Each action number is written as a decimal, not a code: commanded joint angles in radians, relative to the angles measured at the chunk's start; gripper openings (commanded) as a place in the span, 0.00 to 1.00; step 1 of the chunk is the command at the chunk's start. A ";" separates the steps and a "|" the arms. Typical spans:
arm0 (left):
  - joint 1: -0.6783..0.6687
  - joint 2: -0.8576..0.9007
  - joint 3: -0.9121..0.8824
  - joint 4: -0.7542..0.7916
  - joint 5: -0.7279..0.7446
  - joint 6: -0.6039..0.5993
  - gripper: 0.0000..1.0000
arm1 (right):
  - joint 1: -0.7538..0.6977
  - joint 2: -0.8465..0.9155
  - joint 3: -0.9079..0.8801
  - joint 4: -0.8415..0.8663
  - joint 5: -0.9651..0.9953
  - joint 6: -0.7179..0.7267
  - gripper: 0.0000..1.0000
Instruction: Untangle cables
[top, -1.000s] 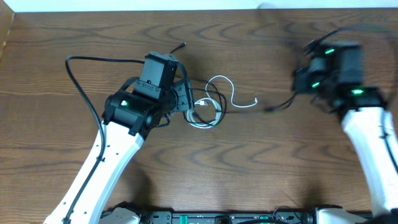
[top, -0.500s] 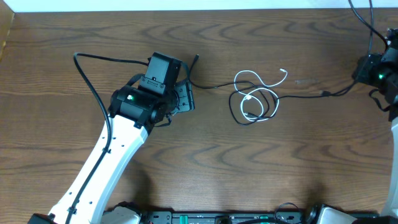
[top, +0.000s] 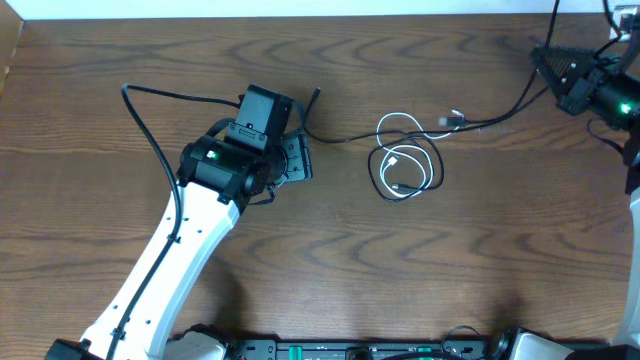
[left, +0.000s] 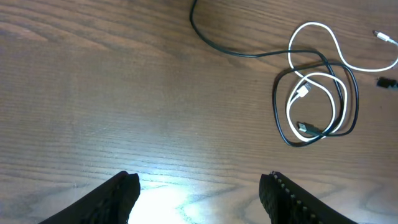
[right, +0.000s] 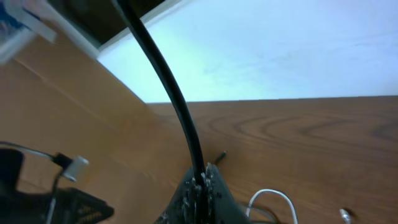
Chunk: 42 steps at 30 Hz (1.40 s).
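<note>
Cables (top: 398, 158) in loose black-and-white loops

**Left arm** (top: 170, 260): white link running diagonally from the near edge toward the cable coil (top: 405, 165). It ends in a black wrist housing with a green light, left of the coil.

**Left gripper** (top: 296, 158): just left of the coil, pointed toward it, well above the surface (top: 330, 250). Jaws spread wide; in the wrist view both dark fingertips (left: 121, 186) sit at the frame's lower edge.

**Right arm** (top: 632, 200): white link at the far right of the coil, mostly cut off by the frame. Its black wrist also carries a green light.

**Right gripper** (top: 553, 62): well right of the coil and beyond it, tip pointing left. Jaws closed on a black cable (right: 165, 81), which rises out of them.
</note>
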 joint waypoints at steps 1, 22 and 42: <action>0.000 0.005 0.000 -0.005 -0.013 0.021 0.67 | 0.000 0.001 0.007 0.016 0.032 0.106 0.01; 0.000 0.005 0.000 -0.016 -0.013 0.021 0.67 | -0.158 0.026 0.007 -0.250 1.267 0.114 0.01; 0.000 0.005 0.000 -0.043 -0.012 0.021 0.67 | -0.374 0.238 0.007 -0.339 1.129 0.121 0.72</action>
